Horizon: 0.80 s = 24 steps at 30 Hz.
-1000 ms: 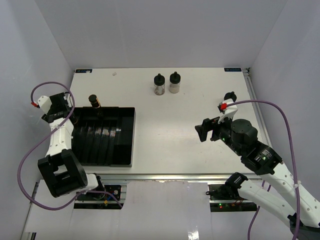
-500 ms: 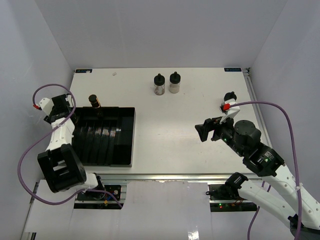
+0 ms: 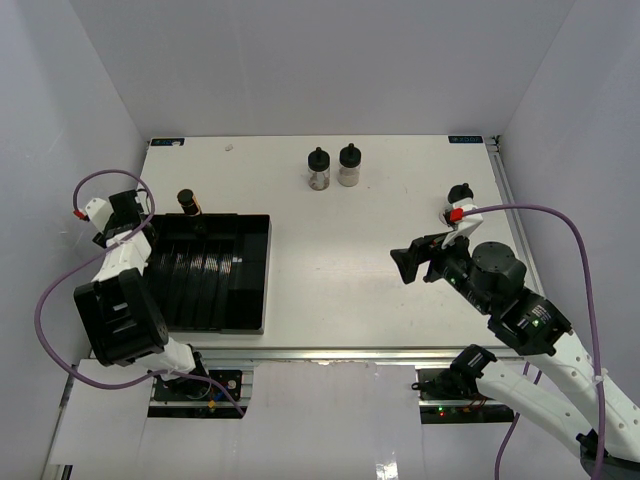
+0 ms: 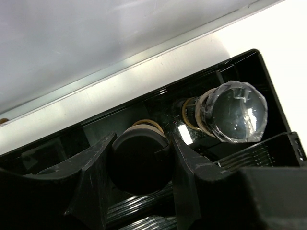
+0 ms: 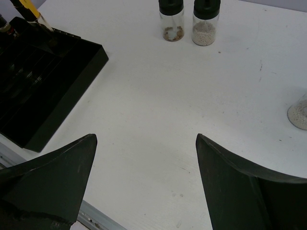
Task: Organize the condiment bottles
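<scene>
Bottles sit in several spots around the black slotted tray. Inside it, close to its left wall, a slim bottle with a black cap and a yellow-brown band under the cap points its cap toward the left wrist camera. The left gripper is clamped on that cap: one finger lies against each side and no gap shows.

Just beside it, nearer the tray's corner, a second slim bottle turns its clear rounded base to the camera. Seen from above, a dark-capped slim bottle leans at the tray's far edge, toward its left end. I cannot tell whether this is the one with the clear base.

Right of the tray and beyond the line of its far edge, a squat bottle with brownish contents and a squat bottle of pale powder stand upright, just beside each other but apart. A third squat bottle stands much farther right of the tray.

The right gripper hovers over bare table well to the right of the tray, jaws spread wide with nothing between them.
</scene>
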{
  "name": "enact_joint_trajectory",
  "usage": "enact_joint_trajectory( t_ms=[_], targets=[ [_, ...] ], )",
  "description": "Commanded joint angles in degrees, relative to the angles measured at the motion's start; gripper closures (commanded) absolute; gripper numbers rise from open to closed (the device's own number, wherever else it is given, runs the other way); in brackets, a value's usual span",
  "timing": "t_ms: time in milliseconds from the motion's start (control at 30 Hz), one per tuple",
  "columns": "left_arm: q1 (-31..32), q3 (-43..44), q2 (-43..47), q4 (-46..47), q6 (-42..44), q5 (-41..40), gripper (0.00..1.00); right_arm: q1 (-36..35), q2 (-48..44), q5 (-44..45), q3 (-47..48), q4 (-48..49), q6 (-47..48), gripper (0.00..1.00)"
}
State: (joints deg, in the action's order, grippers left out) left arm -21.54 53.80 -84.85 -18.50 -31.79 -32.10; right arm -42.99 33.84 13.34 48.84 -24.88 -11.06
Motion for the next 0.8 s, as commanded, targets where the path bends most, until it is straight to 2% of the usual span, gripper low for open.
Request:
enact_joint_trajectory(
  t_ms=[0, 133, 233, 300, 600, 767],
  targets=[
    [-0.17, 1.20, -1.33, 3.07, 0.15, 0.84, 1.00, -0.11, -1.10, 0.54, -0.11, 2.87, 0.90, 0.10],
    [-0.17, 2.28, -3.79, 1.80, 0.09, 0.09, 0.98, -0.08, -1.06, 0.83, 0.11, 2.82, 1.04, 0.10],
    [-0.17, 1.32, -3.43, 2.69, 0.31, -0.06, 0.77, -0.08, -0.98, 0.91, 0.12, 2.90, 1.04, 0.10],
    [-0.17, 0.99, -3.01, 3.07, 0.79, 0.32, 0.70, -0.15, -1.05, 0.89, 0.19, 2.83, 1.12, 0.10],
    [-0.12, 3.86, -1.55, -1.34, 0.24, -0.12, 0.22, -0.12, -0.97, 1.20, 0.16, 2.82, 1.04, 0.10],
    [-0.08, 8.35, 0.71, -8.24, -0.68, -2.45, 0.08, -0.08, -0.70, 1.72, -0.49, 2.65, 0.68, 0.10]
  ],
)
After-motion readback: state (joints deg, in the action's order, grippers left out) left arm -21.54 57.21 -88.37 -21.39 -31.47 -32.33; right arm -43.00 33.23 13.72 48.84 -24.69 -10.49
